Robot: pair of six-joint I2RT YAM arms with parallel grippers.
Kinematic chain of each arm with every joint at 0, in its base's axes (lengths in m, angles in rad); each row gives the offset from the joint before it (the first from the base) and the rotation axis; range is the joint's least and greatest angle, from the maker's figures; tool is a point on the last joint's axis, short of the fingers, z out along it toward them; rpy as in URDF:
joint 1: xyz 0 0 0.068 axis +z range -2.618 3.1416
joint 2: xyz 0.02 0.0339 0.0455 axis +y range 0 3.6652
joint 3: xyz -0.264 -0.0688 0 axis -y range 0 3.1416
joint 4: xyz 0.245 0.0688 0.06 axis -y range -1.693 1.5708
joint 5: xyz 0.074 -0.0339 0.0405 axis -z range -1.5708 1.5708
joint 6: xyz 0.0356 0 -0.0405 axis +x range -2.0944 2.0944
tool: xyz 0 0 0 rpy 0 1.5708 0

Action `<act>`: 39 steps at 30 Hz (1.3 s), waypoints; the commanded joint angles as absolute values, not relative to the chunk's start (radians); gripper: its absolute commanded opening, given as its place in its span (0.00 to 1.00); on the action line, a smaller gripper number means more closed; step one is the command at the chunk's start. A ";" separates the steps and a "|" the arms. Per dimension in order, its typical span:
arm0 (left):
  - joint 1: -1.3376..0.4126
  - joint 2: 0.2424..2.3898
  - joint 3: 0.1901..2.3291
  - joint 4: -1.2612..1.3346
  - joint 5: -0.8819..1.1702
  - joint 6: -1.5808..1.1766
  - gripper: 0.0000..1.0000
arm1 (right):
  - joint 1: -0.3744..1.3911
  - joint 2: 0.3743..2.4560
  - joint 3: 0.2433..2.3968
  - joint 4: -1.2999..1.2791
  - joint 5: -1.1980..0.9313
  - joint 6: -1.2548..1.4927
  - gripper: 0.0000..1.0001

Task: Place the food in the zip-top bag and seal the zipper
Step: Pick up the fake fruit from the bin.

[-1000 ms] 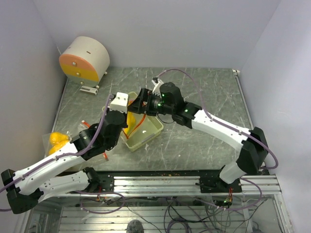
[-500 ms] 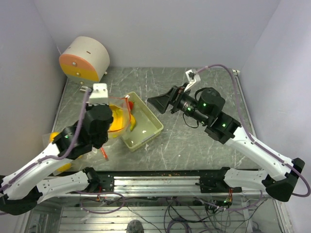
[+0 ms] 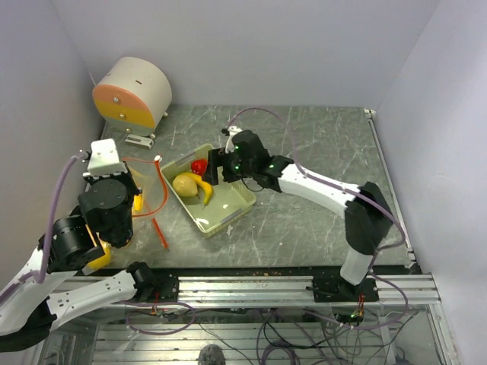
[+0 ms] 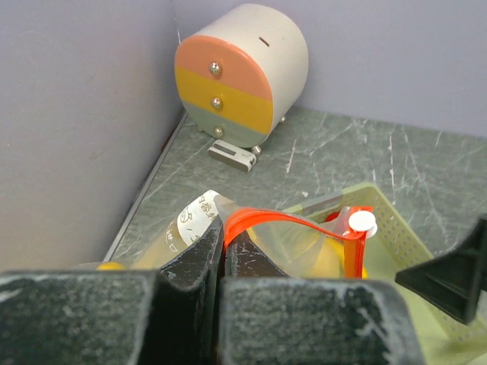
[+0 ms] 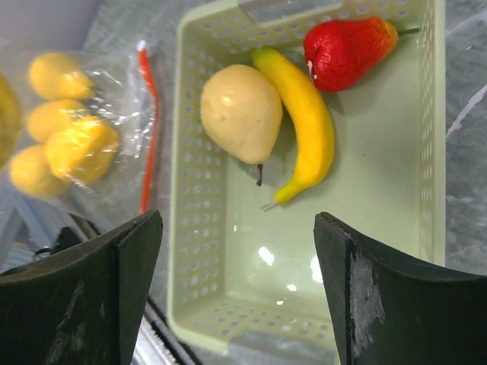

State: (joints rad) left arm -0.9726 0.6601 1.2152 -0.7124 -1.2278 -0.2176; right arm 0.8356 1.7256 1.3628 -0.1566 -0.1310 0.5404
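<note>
**Fig.** R arm over tray, L arm at bag mouth. Right pincer (image 5: pixel 237 228) hangs w/ jaws spread wide, nothing betw. them, directly above the pale green perforated plastic tray (image 5: pixel 186 160). In the tray lie a pale yellow pear-shaped toy fruit (image 5: pixel 232 112) and a glossy yellow toy banana (image 5: pixel 304 133), touching, w/ a small red crinkled toy fruit (image 5: pixel 346 49) just beside the banana's far tip. The banana's long axis runs crosswise to the line betw. the two fingers, so a straight descent would prob. straddle it w/o a wrist turn. Left pincer (image 4: pixel 223 255) is clamped on the red-orange zipper strip (image 4: pixel 289 224) of the clear floppy zip-top bag (image 4: pixel 289 247), holding the mouth up as a loop just beside the tray on the grey marbled bench (image 3: pixel 319 144). Several yellow toy fruits (image 5: pixel 72 144) show through the plastic. R arm is nearer the tray food; the bag mouth lies on the tray's L-arm side. Est.: task partway, three pieces still in the tray, zipper unsealed
</note>
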 commanded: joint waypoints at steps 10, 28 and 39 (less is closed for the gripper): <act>-0.977 0.603 1.124 -0.748 -1.231 -0.240 0.07 | 0.856 2.178 1.663 -0.280 -0.076 0.391 0.74; -0.976 0.618 1.070 -0.746 -1.189 -0.278 0.07 | 0.871 2.104 1.586 -0.293 0.180 0.361 0.10; -0.977 0.705 0.963 -0.684 -1.124 -0.382 0.07 | 0.877 1.647 1.373 -0.335 0.212 0.308 0.08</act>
